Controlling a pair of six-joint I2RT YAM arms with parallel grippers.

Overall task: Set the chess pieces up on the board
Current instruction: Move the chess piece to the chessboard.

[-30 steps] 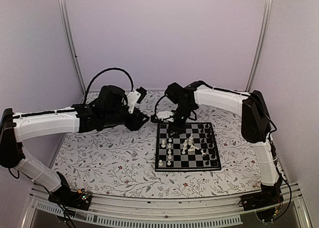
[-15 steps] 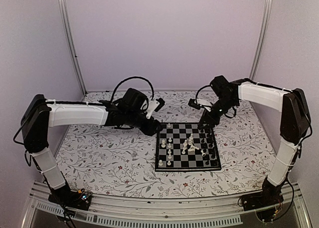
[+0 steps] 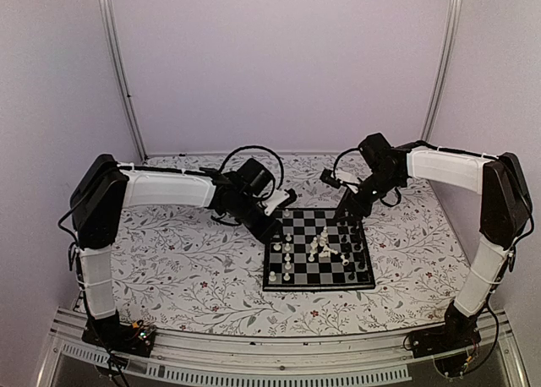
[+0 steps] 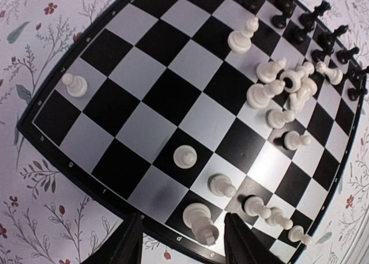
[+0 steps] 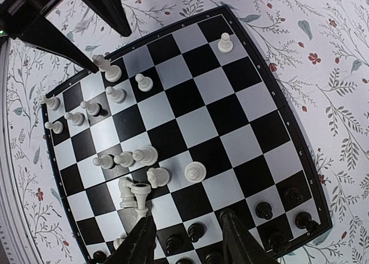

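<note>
The board lies right of the table's middle. White chess pieces stand along its left side, and a jumbled cluster sits mid-board, some toppled. Black pieces line its right side. My left gripper hovers open and empty at the board's far left corner. In the left wrist view a tall white piece stands just ahead of its fingertips. My right gripper hovers open and empty at the far right edge, above black pawns in the right wrist view.
The floral table surface surrounds the board. A lone white pawn stands near the board's edge. The left gripper's dark fingers show at the top left of the right wrist view. Pale walls enclose the back and sides.
My left arm has swung right, bringing its gripper to the board's far left corner. My right gripper moved from above the board's far left to its far right edge.
</note>
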